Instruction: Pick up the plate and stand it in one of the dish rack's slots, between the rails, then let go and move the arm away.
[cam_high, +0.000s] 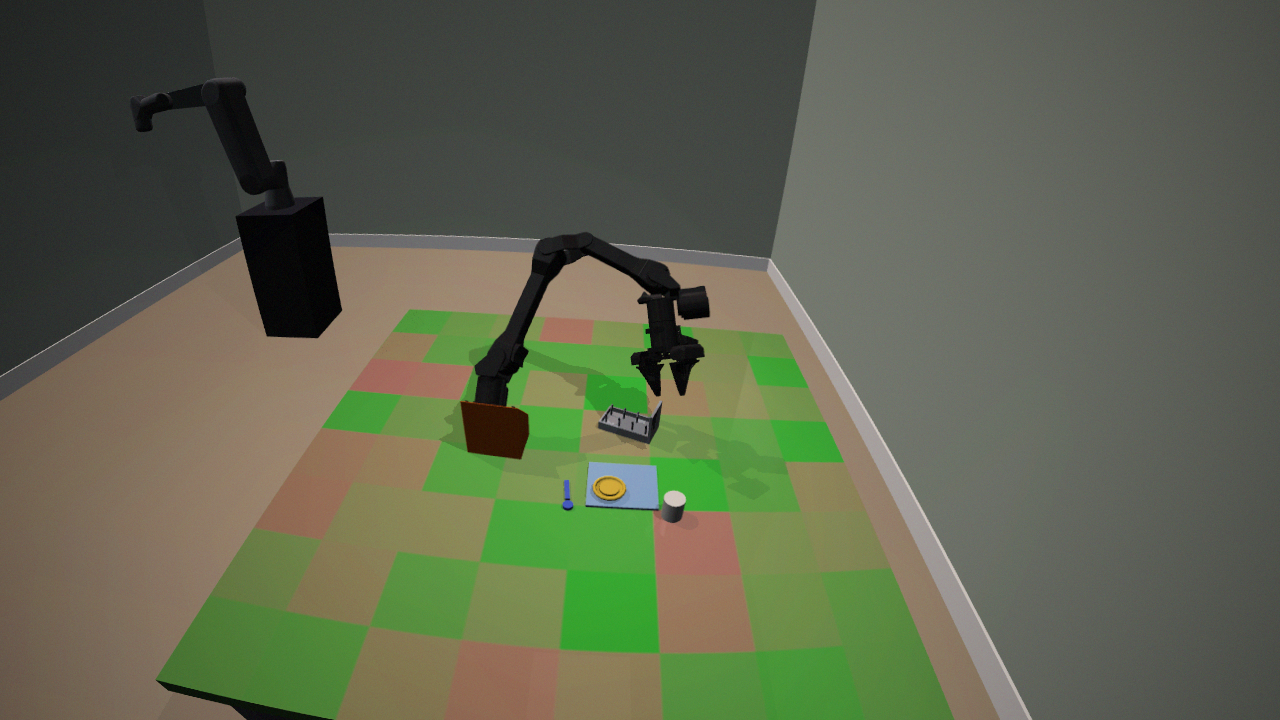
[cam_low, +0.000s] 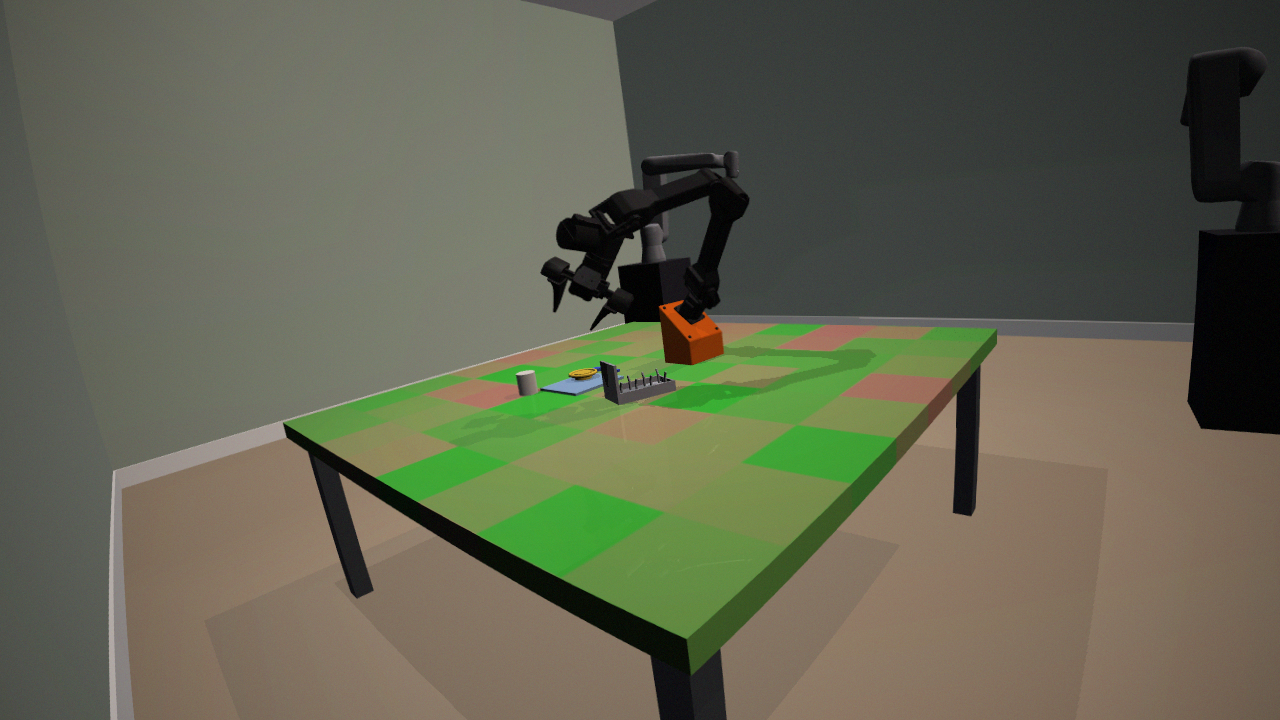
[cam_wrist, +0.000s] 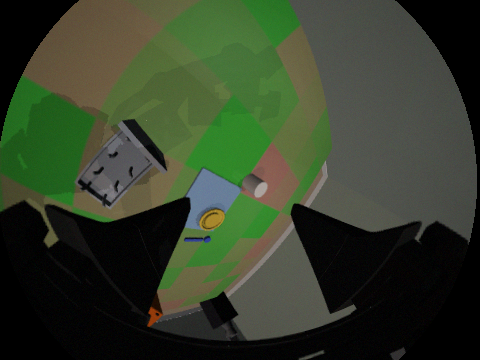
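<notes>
A yellow plate (cam_high: 609, 488) (cam_low: 582, 373) (cam_wrist: 212, 219) lies flat on a light blue board (cam_high: 640, 492) (cam_low: 559, 387) (cam_wrist: 215, 188). A grey dish rack (cam_high: 628, 423) (cam_low: 644, 389) (cam_wrist: 119, 167) with short dark pegs and one raised end wall stands beside the board; I see no plate in it. My gripper (cam_high: 669, 394) (cam_low: 573, 319) (cam_wrist: 243, 207) is open and empty, fingers pointing down. It hangs in the air above the table, well above the rack and the plate. In the wrist view the plate shows between the fingers, far below them.
A white-grey cup (cam_high: 674, 506) (cam_low: 526, 383) (cam_wrist: 256, 185) stands at the board's corner. A blue spoon (cam_high: 566, 494) (cam_wrist: 197, 239) lies on the board's other side. The arm's orange base (cam_high: 494, 430) (cam_low: 691, 335) stands near the rack. Another dark arm stands on a black pedestal (cam_high: 290, 268) beyond the table.
</notes>
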